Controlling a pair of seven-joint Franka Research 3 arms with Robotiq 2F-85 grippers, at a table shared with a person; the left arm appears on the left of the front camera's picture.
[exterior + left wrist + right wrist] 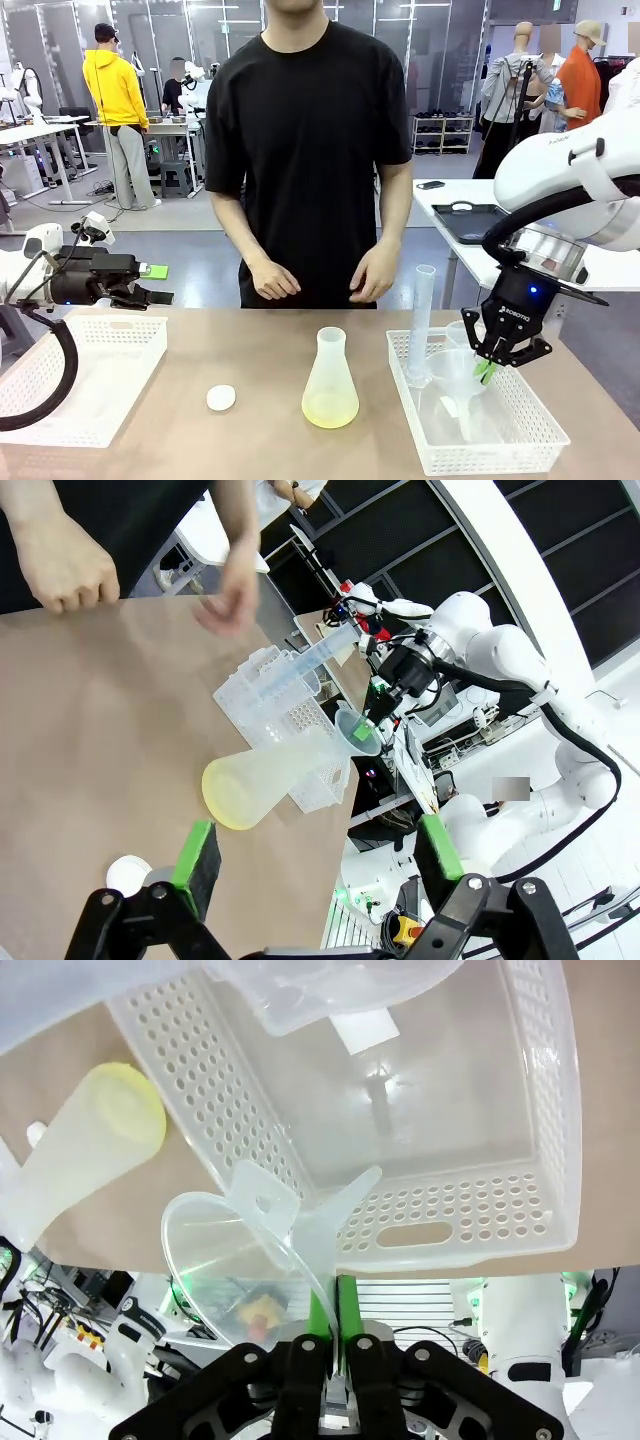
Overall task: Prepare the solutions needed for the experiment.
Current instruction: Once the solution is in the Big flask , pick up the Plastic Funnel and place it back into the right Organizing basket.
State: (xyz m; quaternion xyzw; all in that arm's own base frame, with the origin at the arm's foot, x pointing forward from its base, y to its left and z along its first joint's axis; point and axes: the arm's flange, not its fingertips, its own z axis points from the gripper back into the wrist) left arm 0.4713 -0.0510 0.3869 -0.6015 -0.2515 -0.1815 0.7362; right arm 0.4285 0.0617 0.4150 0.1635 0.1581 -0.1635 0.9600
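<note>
A frosted conical flask (331, 370) stands at the table's middle with a shallow layer of pale yellow solution (330, 409) in its base; the same flask (283, 773) and solution (122, 1112) appear in both wrist views. My right gripper (497, 360) hangs over the right basket (530, 450), shut on the rim of a clear plastic funnel (462, 373). In the right wrist view the funnel (235, 1260) sits between the gripper's (334, 1312) green pads. My left gripper (150, 296) is open and holds nothing, above the left basket (100, 425); its pads (197, 853) stand wide apart.
A tall graduated cylinder (421, 325) and a beaker (330, 990) stand in the right basket. A white cap (221, 397) lies on the table left of the flask. A person in a black shirt stands at the far side, hands (272, 278) low near the table edge.
</note>
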